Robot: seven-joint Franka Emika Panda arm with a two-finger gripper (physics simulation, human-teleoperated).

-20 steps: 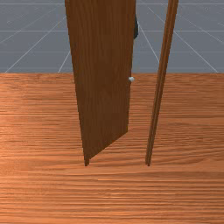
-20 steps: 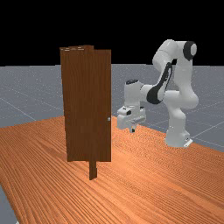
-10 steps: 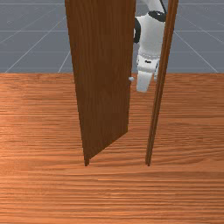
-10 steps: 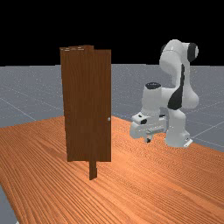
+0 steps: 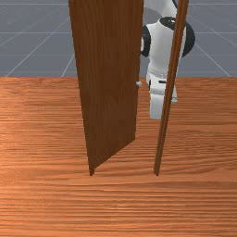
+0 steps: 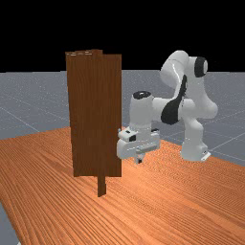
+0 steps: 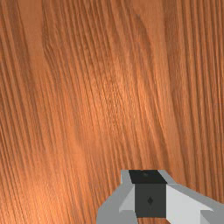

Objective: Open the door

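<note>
Arm (image 6: 201, 98) folded high, wrist (image 6: 141, 112) near upright, claw (image 6: 139, 161) pointing down.

Orange-brown wood-grain desk (image 6: 52, 196) is filling the near side in the far view. Grey floor (image 6: 28, 105) is stretching out past it, pale grid lines (image 5: 28, 33) crossing. Black backdrop (image 6: 33, 28) is sitting beyond. Light is leaving sheen (image 6: 136, 179) mid-desk.

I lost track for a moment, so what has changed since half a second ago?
The gripper has moved toward the far view's left, nearer the door, and sits lower in the front view. Nothing has been taken hold of or let go. The door, its small knob and the upright post stayed as they were.
</note>
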